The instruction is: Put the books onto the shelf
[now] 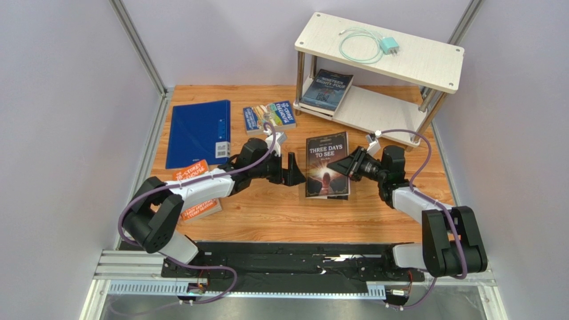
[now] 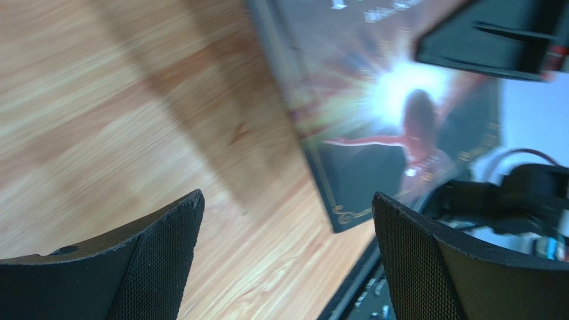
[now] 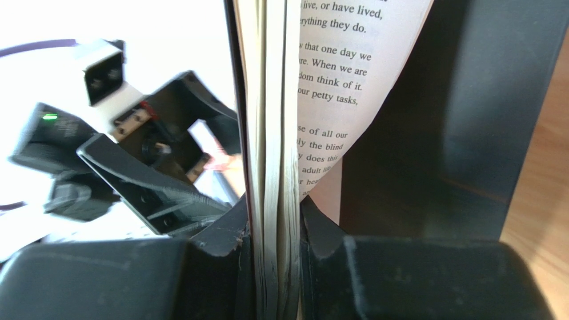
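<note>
The dark book "Three Days to See" (image 1: 327,165) is at the table's middle. My right gripper (image 1: 348,165) is shut on its right edge; the right wrist view shows the page block (image 3: 274,133) pinched in that gripper (image 3: 274,233), one printed page curling loose. My left gripper (image 1: 294,169) stands open just left of the book, apart from it; that gripper (image 2: 287,220) holds nothing, the cover (image 2: 401,100) beyond it. "Nineteen Eighty-Four" (image 1: 327,90) lies on the shelf's (image 1: 414,60) lower board. One blue cartoon book lies behind; an orange one (image 1: 194,175) is partly under my left arm.
A large plain blue folder (image 1: 198,132) lies at the back left of the table. A mint charger with its coiled cable (image 1: 389,47) sits on the shelf's top board. The shelf's metal posts (image 1: 300,80) stand close behind the held book.
</note>
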You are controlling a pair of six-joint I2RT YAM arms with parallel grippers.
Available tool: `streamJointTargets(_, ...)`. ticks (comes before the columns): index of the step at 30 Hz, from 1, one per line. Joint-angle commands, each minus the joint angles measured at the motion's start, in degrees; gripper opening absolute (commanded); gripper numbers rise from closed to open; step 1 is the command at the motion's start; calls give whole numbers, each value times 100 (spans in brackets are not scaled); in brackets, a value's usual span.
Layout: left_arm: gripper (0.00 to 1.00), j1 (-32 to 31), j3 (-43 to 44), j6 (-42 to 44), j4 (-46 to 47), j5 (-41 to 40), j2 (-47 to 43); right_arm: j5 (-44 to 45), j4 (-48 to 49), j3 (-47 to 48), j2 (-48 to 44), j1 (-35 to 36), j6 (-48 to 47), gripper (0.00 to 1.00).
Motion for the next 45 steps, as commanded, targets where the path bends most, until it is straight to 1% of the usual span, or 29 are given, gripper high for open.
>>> streamJointTargets(1, 99, 57, -264, -574, 2060, 1119, -186, -848, 2188, 252, 227, 29, 1194, 20)
streamJointTargets(2, 99, 66, -256, -671, 2323, 1189, -81, -919, 2607, 244, 280, 37, 1319, 20)
streamJointTargets(4, 99, 66, -124, -812, 2405, 1418, 60, -1059, 3049, 226, 394, 55, 1591, 21)
streamJointTargets(5, 99, 66, -89, -891, 2675, 1532, 234, -1086, 3408, 209, 421, 64, 1793, 21)
streamJointTargets(7, 97, 66, -150, -1224, 3184, 1655, 394, -1139, 3613, 226, 473, 116, 1917, 21)
streamJointTargets(8, 95, 75, -167, -1356, 3683, 1708, 551, -1157, 3631, 243, 474, 143, 1927, 21)
streamJointTargets(9, 92, 66, -168, -1601, 3932, 1848, 648, -1165, 3614, 270, 482, 204, 1909, 22)
streamJointTargets(10, 76, 66, -150, -1725, 4160, 1910, 736, -1174, 3570, 296, 482, 222, 1883, 22)
streamJointTargets(11, 61, 66, -89, -1909, 4519, 2059, 902, -1183, 3300, 322, 465, 222, 1822, 23)
streamJointTargets(12, 13, 75, -45, -1972, 4610, 2112, 965, -1192, 3019, 418, 456, 231, 1551, 26)
streamJointTargets(13, 0, 75, -1, -2007, 4594, 2139, 1000, -1148, 2563, 515, 369, 231, 1227, 28)
streamJointTargets(14, 0, 92, 25, -1938, 4463, 2104, 975, -1070, 1306, 612, 290, 231, 858, 30)
streamJointTargets(15, 0, 101, 52, -1833, 4261, 2052, 905, -912, 580, 856, 176, 231, -51, 37)
streamJointTargets(16, 0, 101, 87, -1658, 3920, 1982, 661, -389, -184, 972, -121, 222, -486, 42)
streamJointTargets(17, 0, 101, 209, -1143, 2994, 1703, 501, -61, -1410, 1086, -272, 240, -847, 50)
streamJointTargets(18, 0, 101, 280, -894, 2507, 1508, 317, 229, -1805, 1140, -430, 240, -1155, 71)
streamJointTargets(19, 0, 101, 350, -683, 2041, 1315, -7, 545, -2044, 1175, -675, 240, -1463, 80)
streamJointTargets(20, 0, 101, 499, -263, 1270, 974, -175, 600, -2160, 1132, -773, 240, -1501, 88)
streamJointTargets(21, 0, 101, 587, -93, 941, 805, -325, 584, -2083, 1079, -896, 240, -1492, 97)
streamJointTargets(22, 0, 101, 675, 39, 641, 673, -544, 514, -1969, 957, -924, 240, -1362, 99)
streamJointTargets(23, 0, 101, 868, 301, 125, 541, -642, 487, -1715, 903, -933, 240, -1308, 100)
streamJointTargets(26, 0, 101, 1001, 488, -204, 557, -985, 355, -1266, 728, -757, 240, -1062, 100)
streamJointTargets(28, 0, 110, 1045, 532, -293, 636, -1152, 154, -915, 613, -529, 231, -895, 100)
streamJointTargets(31, 0, 101, 1142, 576, -399, 794, -1188, -110, 278, 315, -274, 240, -483, 100)
streamJointTargets(33, 0, 110, 1124, 550, -303, 908, -1161, -216, 825, 60, -212, 240, -122, 100)
streamJointTargets(34, 0, 119, 1116, 524, -232, 987, -1109, -286, 1297, -2, -212, 240, 1, 100)
streamJointTargets(37, 0, 128, 1168, 462, -57, 1198, -951, -339, 1888, -213, -299, 240, 274, 100)
streamJointTargets(41, 0, 128, 1177, 375, 198, 1357, -828, -304, 2006, -319, -668, 240, 371, 100)
streamJointTargets(45, 0, 163, 1195, 234, 576, 1471, -626, -479, 1944, -284, -731, 240, 415, 100)
